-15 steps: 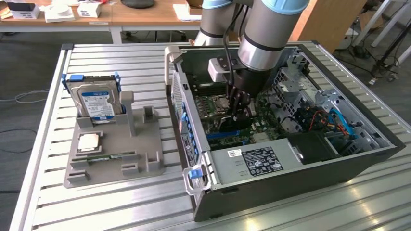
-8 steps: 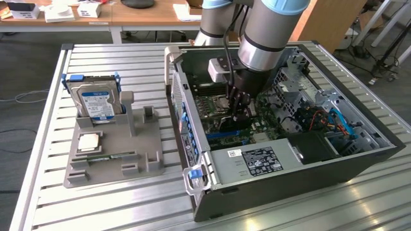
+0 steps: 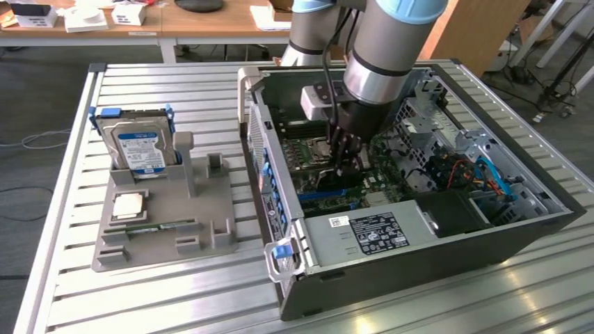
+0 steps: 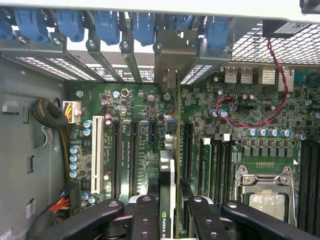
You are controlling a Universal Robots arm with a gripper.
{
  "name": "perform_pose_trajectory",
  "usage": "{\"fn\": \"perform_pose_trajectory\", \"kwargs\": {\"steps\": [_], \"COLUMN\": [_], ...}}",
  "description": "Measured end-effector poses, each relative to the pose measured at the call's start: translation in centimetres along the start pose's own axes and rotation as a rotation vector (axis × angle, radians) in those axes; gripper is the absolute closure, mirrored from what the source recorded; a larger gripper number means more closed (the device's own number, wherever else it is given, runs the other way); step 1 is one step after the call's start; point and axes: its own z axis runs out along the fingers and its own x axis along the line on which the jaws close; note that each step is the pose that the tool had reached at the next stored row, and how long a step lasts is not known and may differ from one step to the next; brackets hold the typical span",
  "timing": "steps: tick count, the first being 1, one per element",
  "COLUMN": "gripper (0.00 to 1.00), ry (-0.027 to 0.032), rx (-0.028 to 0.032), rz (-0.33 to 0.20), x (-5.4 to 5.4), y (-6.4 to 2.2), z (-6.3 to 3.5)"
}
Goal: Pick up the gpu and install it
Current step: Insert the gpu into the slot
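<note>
My gripper (image 3: 340, 165) reaches down inside the open computer case (image 3: 408, 254), over the green motherboard (image 3: 307, 156). It is shut on the gpu (image 4: 178, 125), a thin dark card seen edge-on in the wrist view, with my gripper (image 4: 170, 220) clamping it from both sides. The card's silvery metal bracket (image 4: 172, 55) stands against the row of rear slot covers. The card's lower edge lines up along a black expansion slot on the motherboard (image 4: 145, 100); whether it is seated in the slot is hidden. In the exterior view the card is mostly hidden behind the fingers.
A grey holder (image 3: 209, 209) on the slatted table at the exterior view's left carries a silver hard drive (image 3: 139, 146), a processor chip (image 3: 127, 206) and a green memory stick (image 3: 149, 228). Blue latches (image 4: 107, 25), a red wire (image 4: 280, 95) and the processor socket (image 4: 265, 192) surround the card.
</note>
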Motion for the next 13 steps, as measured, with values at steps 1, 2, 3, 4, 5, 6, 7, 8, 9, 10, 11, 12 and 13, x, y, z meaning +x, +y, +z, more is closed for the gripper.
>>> {"fn": "perform_pose_trajectory", "kwargs": {"steps": [1, 2, 3, 4, 5, 6, 7, 8, 9, 10, 11, 12, 13], "gripper": [0.73, 0.73, 0.73, 0.73, 0.73, 0.73, 0.73, 0.73, 0.73, 0.73, 0.73, 0.73, 0.73], "ry": [0.0002, 0.0004, 0.0004, 0.0004, 0.0004, 0.0001, -0.001, -0.0019, -0.0028, -0.0037, -0.004, -0.0041, -0.0042], "rx": [-0.0002, -0.0003, -0.0003, -0.0003, -0.0003, -0.0001, 0.0, 0.0, -0.0001, -0.0001, -0.0001, -0.0001, -0.0002], "rz": [0.0, 0.0, 0.0, 0.0, 0.0, 0.0, 0.0, 0.0, 0.0, 0.0, 0.0, 0.0, 0.0], "x": [0.0, 0.01, 0.01, 0.01, 0.01, 0.01, 0.04, 0.09, 0.15, 0.22, 0.25, 0.25, 0.25], "y": [0.0, 0.0, 0.0, 0.0, 0.0, 0.0, 0.0, -0.01, -0.01, 0.0, 0.01, 0.01, 0.01], "z": [0.03, 0.03, 0.03, 0.03, 0.03, 0.04, 0.05, 0.05, 0.04, 0.03, 0.03, 0.03, 0.03]}}
